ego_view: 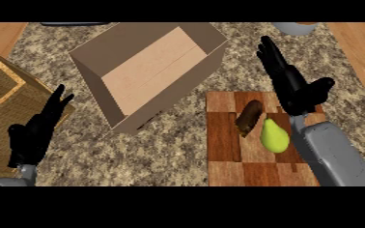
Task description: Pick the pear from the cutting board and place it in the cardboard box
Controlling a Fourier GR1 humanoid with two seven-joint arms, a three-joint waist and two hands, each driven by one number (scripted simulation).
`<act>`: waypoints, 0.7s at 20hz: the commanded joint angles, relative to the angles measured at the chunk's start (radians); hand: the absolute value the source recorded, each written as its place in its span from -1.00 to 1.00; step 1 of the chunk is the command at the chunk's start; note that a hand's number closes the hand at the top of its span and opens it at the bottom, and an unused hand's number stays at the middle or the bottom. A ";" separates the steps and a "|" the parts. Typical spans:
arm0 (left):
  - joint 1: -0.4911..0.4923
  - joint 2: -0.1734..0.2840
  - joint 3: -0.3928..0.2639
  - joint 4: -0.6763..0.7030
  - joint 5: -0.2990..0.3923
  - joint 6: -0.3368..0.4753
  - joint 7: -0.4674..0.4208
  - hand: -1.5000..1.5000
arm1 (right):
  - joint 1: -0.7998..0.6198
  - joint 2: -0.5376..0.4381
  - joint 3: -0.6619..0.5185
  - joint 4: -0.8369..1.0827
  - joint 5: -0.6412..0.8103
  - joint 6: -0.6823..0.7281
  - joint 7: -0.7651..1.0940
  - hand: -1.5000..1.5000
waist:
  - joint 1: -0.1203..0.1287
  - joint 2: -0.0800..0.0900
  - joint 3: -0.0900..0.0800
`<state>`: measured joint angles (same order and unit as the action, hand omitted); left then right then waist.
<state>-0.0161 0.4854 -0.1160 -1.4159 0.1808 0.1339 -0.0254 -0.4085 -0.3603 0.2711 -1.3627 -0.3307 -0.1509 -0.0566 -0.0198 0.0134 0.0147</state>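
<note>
A green-yellow pear (274,135) lies on the checkered wooden cutting board (227,147) at the lower right. A dark brown oblong thing (249,115) lies just left of it on the board. The open cardboard box (149,67) stands at the upper left of the board, tilted, with nothing showing inside. My right hand (292,84) hovers above the board's far right corner, fingers straight and open, holding nothing; its forearm covers the board's right edge. My left hand (39,125) rests open at the lower left, fingers up.
The counter (164,149) has a speckled stone top. A woven wooden tray or mat (18,89) lies at the far left under my left hand. A grey round object (294,27) shows at the top right edge.
</note>
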 commanded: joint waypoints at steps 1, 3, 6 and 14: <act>-0.078 0.019 0.023 0.044 -0.035 0.017 0.044 0.00 | 0.065 -0.010 -0.053 0.042 -0.086 0.190 -0.187 -1.00 | 0.013 -0.008 -0.013; -0.015 0.050 0.044 0.057 -0.081 0.071 -0.011 0.00 | 0.087 -0.019 -0.054 -0.033 -0.178 0.362 -0.299 -1.00 | 0.011 -0.004 -0.007; -0.036 0.100 0.085 0.059 -0.122 0.135 0.021 0.00 | 0.092 0.005 -0.005 -0.115 -0.253 0.570 -0.408 -1.00 | 0.019 -0.007 0.004; -0.046 0.074 0.060 0.053 -0.129 0.137 0.037 0.00 | 0.179 -0.118 -0.012 0.055 0.031 0.647 -0.996 -1.00 | 0.046 0.020 0.002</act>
<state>-0.0475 0.5593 -0.0525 -1.3625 0.0725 0.2504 -0.0027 -0.2762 -0.4872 0.2525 -1.3905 -0.2793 0.3406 -0.8087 0.0014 0.0167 0.0146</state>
